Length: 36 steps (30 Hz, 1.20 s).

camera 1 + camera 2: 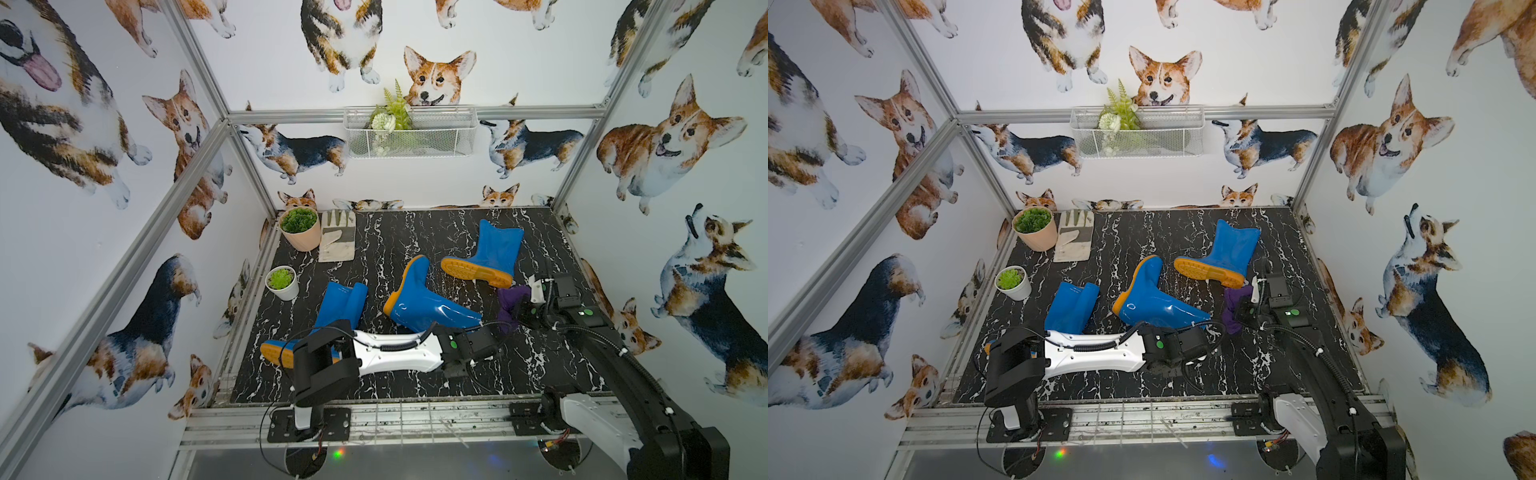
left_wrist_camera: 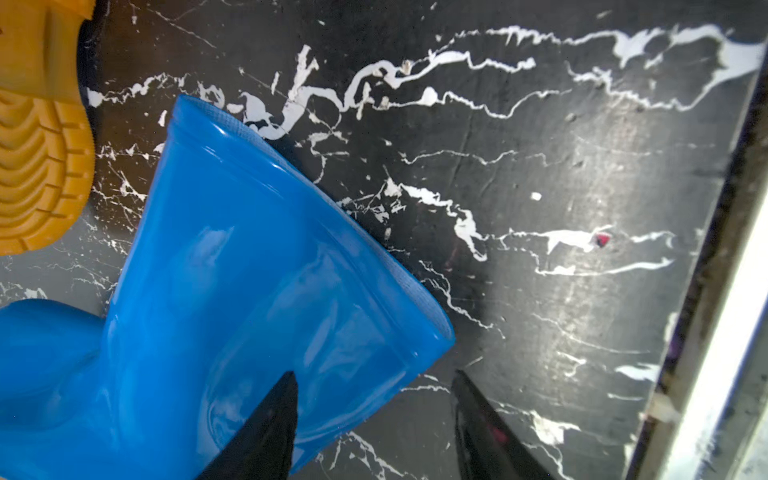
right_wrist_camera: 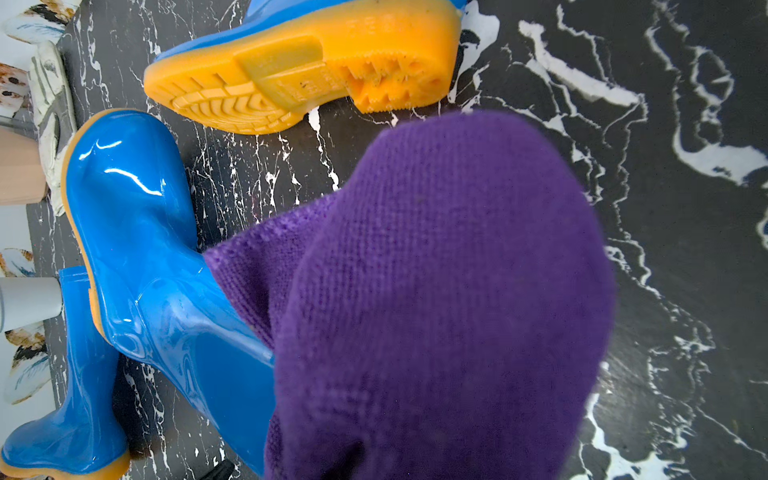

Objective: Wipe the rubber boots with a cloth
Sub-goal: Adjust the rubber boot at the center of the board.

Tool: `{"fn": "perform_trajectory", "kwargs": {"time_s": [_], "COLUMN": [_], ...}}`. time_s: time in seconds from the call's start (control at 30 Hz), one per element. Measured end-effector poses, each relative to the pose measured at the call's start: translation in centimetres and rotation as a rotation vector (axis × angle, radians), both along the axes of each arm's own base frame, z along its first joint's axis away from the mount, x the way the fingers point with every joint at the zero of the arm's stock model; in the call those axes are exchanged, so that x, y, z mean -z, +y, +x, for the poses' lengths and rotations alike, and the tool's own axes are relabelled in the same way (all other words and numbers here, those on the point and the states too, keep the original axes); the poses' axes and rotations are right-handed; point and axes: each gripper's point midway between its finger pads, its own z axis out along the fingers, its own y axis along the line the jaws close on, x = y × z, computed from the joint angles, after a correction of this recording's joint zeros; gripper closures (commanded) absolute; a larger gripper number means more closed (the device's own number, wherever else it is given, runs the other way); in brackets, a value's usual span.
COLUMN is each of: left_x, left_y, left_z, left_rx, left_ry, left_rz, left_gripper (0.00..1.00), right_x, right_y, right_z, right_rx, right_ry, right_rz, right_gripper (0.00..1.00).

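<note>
Cloth (image 1: 512,301) hung bunched in the clenched right gripper (image 1: 524,312) in both top views, just beside the cuff of the middle boot (image 1: 419,301), the far boot (image 1: 492,249) lying beyond that gripper. From the left wrist, the left gripper (image 2: 374,374) stood released, fingers (image 2: 270,428) spread across that cuff's edge above the tabletop (image 2: 540,166). From the right wrist, the cloth hid the gripper.

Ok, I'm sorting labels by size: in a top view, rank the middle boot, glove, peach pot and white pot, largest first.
1. middle boot
2. glove and peach pot: these look alike, so not ranked
3. white pot: smallest, though nearer the camera
</note>
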Motion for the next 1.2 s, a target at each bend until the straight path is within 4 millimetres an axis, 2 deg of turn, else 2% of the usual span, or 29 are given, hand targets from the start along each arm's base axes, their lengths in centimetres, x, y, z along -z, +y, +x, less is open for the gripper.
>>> {"fn": "perform_trajectory", "kwargs": {"time_s": [0.2, 0.27, 0.33, 0.37, 0.4, 0.5, 0.57, 0.7, 0.8, 0.83, 0.87, 0.97, 1.07, 1.1, 1.17, 1.2], "left_x": [2.2, 3.1, 3.4, 3.5, 3.5, 3.2, 1.5, -4.6, -10.4, -13.0, -16.7, -22.5, -25.1, -25.7, -25.5, -24.7], "left_y": [-0.5, -0.7, -1.1, -1.5, -1.7, -1.7, -1.7, -2.6, -4.1, -4.9, -5.7, -6.3, -6.1, -5.3, -2.3, -0.6], "left_z": [-0.7, -0.7, -0.3, 0.0, 0.3, 1.1, 2.0, 3.8, 4.8, 5.1, 5.5, 5.7, 5.5, 5.9, 8.0, 9.2], "left_rx": [0.046, 0.057, 0.062, 0.061, 0.060, 0.049, 0.028, -0.009, -0.026, -0.030, -0.038, -0.049, -0.053, -0.078, -0.188, -0.257], "left_ry": [0.022, 0.022, 0.005, -0.015, -0.033, -0.062, -0.092, -0.152, -0.184, -0.195, -0.216, -0.235, -0.197, -0.180, -0.156, -0.145], "left_rz": [0.057, 0.077, 0.084, 0.086, 0.086, 0.086, 0.051, -0.079, -0.199, -0.252, -0.341, -0.492, -0.606, -0.652, -0.746, -0.772], "left_gripper": [0.35, 0.38, 0.64, 0.88, 0.97, 1.00, 1.00, 1.00, 1.00, 1.00, 1.00, 1.00, 1.00, 1.00, 1.00, 1.00], "right_x": [0.1, 0.2, 0.3, 0.4, 0.4, 0.3, -0.1, -1.8, -3.3, -4.0, -4.7, -5.9, -6.9, -7.1, -7.2, -7.1], "right_y": [0.0, 0.0, 0.0, 0.0, 0.0, -0.1, -0.2, -0.6, -1.1, -1.3, -1.5, -2.0, -2.2, -2.2, -2.3, -2.2], "right_z": [0.0, 0.0, 0.0, 0.0, 0.0, 0.0, 0.0, 0.1, 0.0, 0.0, 0.1, -0.2, -0.3, -0.3, -0.2, -0.2], "right_rx": [0.000, 0.000, 0.000, 0.000, 0.000, 0.002, 0.006, 0.024, 0.045, 0.053, 0.064, 0.085, 0.098, 0.101, 0.102, 0.101], "right_ry": [0.003, 0.008, 0.013, 0.015, 0.016, 0.012, -0.003, -0.083, -0.145, -0.169, -0.199, -0.242, -0.261, -0.264, -0.259, -0.254], "right_rz": [0.000, -0.001, -0.002, -0.002, -0.003, -0.002, -0.003, -0.011, -0.020, -0.024, -0.028, -0.037, -0.037, -0.040, -0.042, -0.042], "right_gripper": [1.00, 1.00, 1.00, 1.00, 1.00, 1.00, 1.00, 1.00, 1.00, 1.00, 1.00, 1.00, 1.00, 1.00, 1.00, 1.00]}}
